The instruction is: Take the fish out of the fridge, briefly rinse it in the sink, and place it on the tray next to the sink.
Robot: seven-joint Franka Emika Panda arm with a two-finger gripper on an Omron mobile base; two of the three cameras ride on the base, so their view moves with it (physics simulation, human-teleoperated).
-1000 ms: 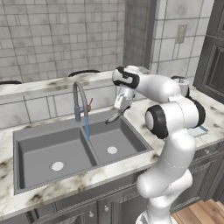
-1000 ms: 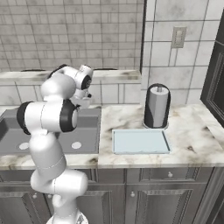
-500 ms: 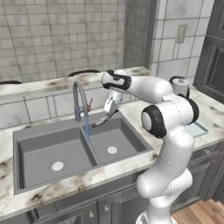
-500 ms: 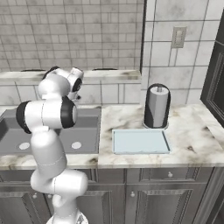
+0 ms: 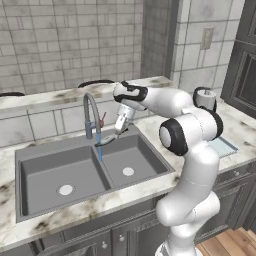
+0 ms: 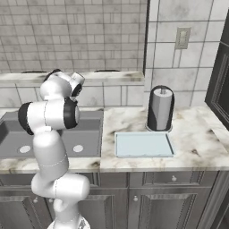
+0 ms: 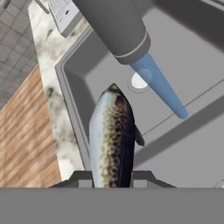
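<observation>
1. Gripper point(image 5: 119, 131) hangs over the sink point(image 5: 55, 176), just right of the tap point(image 5: 91, 114), above the divider side of the right basin.
2. Jaws pinched on the fish point(image 7: 112, 138); in the hand view the fingers point(image 7: 83, 178) flank its body at the bottom edge and the fish points away from the camera.
3. From the left base view the fish point(image 5: 106, 140) shows as a thin dark sliver hanging below the gripper, over the basin, clear of its floor.
4. Water point(image 7: 159, 85) runs as a blue stream from the spout, passing just beside the fish; contact between them cannot be told.
5. Tray point(image 6: 143, 144) lies flat on the counter right of the sink, with a dark cylinder point(image 6: 160, 108) standing just behind it.
</observation>
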